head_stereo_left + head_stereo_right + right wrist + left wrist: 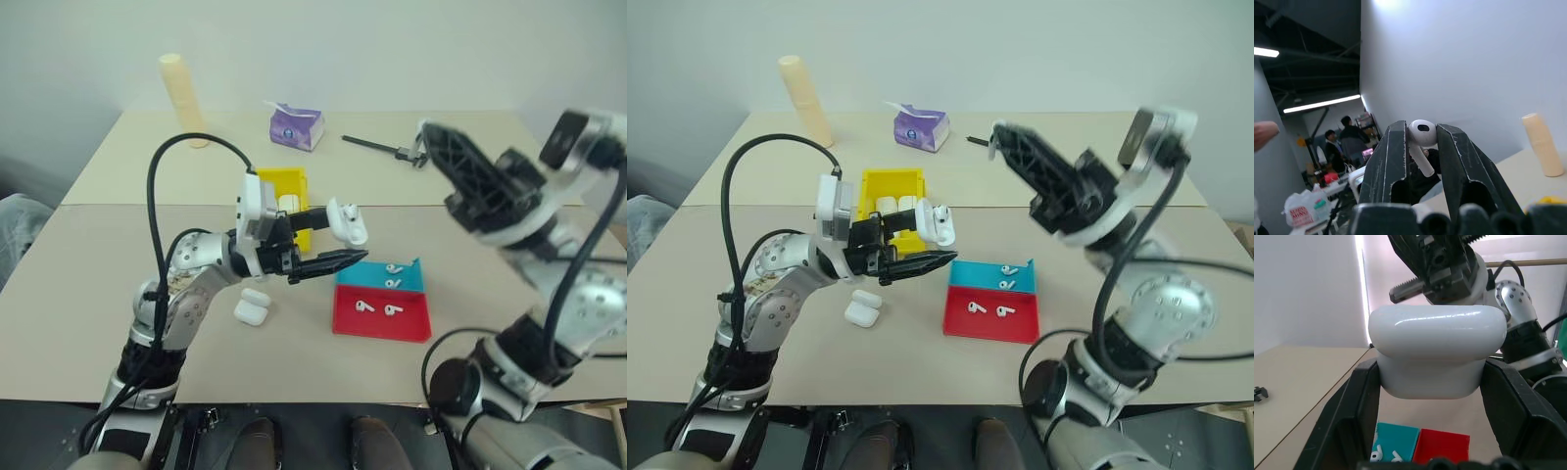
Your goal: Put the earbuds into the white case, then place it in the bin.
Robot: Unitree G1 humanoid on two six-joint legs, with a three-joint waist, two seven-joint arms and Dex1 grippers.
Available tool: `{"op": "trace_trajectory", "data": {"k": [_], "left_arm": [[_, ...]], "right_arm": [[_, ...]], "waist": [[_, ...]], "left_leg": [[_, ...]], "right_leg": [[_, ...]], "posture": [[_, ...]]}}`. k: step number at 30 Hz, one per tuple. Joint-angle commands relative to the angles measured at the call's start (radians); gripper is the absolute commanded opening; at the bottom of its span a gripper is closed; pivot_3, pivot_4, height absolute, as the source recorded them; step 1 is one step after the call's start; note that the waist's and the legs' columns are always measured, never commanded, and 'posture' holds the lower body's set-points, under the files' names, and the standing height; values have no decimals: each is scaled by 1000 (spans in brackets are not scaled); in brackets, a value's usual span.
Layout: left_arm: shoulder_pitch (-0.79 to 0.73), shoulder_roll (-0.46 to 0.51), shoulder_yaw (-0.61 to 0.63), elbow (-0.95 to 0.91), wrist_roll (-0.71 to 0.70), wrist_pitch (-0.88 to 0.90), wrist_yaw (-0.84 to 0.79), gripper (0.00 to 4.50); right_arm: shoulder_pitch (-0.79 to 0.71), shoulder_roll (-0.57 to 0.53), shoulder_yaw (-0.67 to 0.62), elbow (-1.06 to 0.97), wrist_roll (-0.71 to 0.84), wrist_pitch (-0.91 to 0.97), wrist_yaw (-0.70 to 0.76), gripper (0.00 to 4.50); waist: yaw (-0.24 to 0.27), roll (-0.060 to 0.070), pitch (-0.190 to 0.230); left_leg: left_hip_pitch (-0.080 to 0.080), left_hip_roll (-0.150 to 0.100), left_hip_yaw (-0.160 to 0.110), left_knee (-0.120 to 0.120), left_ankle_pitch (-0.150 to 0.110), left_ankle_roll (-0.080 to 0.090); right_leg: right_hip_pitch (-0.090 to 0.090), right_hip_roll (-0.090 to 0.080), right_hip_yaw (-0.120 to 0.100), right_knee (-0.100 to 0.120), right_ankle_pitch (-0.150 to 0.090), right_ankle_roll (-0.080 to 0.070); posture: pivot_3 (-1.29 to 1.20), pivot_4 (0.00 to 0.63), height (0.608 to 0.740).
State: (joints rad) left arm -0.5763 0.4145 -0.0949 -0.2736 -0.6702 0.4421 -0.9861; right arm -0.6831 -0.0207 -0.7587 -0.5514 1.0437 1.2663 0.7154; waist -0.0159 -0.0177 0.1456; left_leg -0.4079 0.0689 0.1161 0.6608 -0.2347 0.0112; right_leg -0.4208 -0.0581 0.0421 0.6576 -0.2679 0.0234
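1. The left gripper (333, 260) is raised above the table (98, 274), its two black fingers clenched on one white case (347, 221). In the left wrist view this case (1437, 350) sits between the finger pads, its lid open.
2. The right gripper (1004, 142) is lifted high over the far side of the table, pointing toward the robot's left. In the right wrist view its fingers pinch one earbud (1421, 139), head at the tips and stem down in the gap.
3. Counting earbuds on the table: two lie in the teal tray (411, 285) and two in the red tray (411, 323), well apart within each. With the pinched one and one seated in the held case, that makes six in sight.
4. The two trays touch, the teal one farther from the robot and the red one nearer.
5. The yellow bin (890, 184) stands beyond the left gripper. White cases lie inside it; probably two or three, though the arm hides part of the bin.
6. One more closed case (252, 307) rests on the table near the left arm, well apart from the trays.
7. At the far edge stand one pale cylinder (183, 98), one purple tissue pack (296, 126) and one black tool (377, 147).
8. The held case is above the table between bin and trays, clear of all of them.
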Motion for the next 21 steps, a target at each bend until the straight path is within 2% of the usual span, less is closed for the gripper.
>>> {"op": "trace_trajectory", "data": {"k": [1,7,18,21], "left_arm": [[-40,-7,-18,-22,-8,23,-8,2770],[-37,-30,-18,-33,-3,10,-7,2770],[-5,-27,-16,-59,3,-12,-18,2770],[6,-35,-14,-64,6,-19,-8,2770]], "right_arm": [[72,-10,55,-106,224,-70,-143,754],[242,-115,183,-160,405,-197,-299,754],[388,-295,386,-189,372,-398,-293,754],[404,-343,432,-199,297,-439,-263,754]], "waist": [[0,0,0],[-4,0,0],[-2,0,0],[-2,0,0]], "left_leg": [[0,0,0,0,0,0],[1,0,-1,0,0,0],[1,0,-3,0,0,0],[1,0,-3,0,0,0]], "right_leg": [[1,0,0,0,0,0],[1,0,0,-1,0,0],[2,0,0,-2,-1,1],[2,0,0,-2,-1,1]], "posture": [[0,150,740],[0,150,740],[0,150,740],[0,150,740]]}}
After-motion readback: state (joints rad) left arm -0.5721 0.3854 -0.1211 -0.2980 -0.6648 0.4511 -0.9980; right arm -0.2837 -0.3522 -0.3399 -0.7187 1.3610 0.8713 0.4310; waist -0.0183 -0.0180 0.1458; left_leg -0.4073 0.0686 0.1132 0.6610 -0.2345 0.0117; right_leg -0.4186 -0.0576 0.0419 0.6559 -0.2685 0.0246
